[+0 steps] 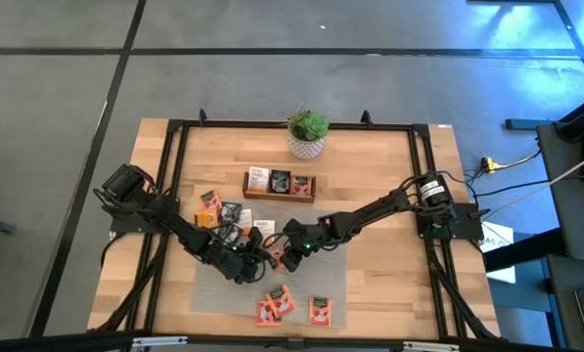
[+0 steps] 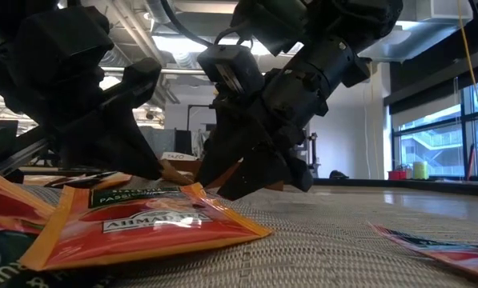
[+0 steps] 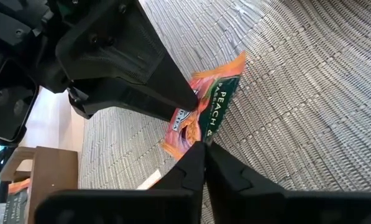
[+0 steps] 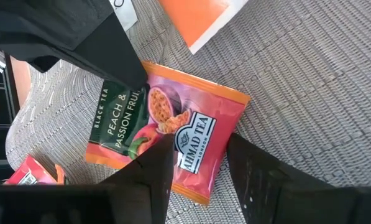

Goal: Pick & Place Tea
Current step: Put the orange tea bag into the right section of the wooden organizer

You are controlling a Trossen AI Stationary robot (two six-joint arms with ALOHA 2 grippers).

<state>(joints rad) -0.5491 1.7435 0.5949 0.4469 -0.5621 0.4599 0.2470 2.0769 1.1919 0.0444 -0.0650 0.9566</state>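
Setting: robotics lab or test bay in an office-type building. Wooden bench (image 1: 389, 284) enclosed by a black metal frame (image 1: 292, 124), two dark arms bolted at its left and right edges. Bare grey concrete floor (image 1: 272, 83) with painted lines all round. Cables (image 1: 526, 181) and further equipment past the right edge. Low view: exposed ceiling ducts (image 2: 182, 16), strip lighting, large windows (image 2: 431, 132). Potted plant (image 1: 307, 133) at the far edge.

Orange-red tea packet (image 4: 166, 140) on the grey mat (image 4: 309, 81): "BLACK TEA", "PEACH & PASSION FRUIT", "AHMAD TEA LONDON". Same packet, left wrist view: "PEACH" legible. Front packet (image 2: 154, 220), low view: partly legible "AHMAD".
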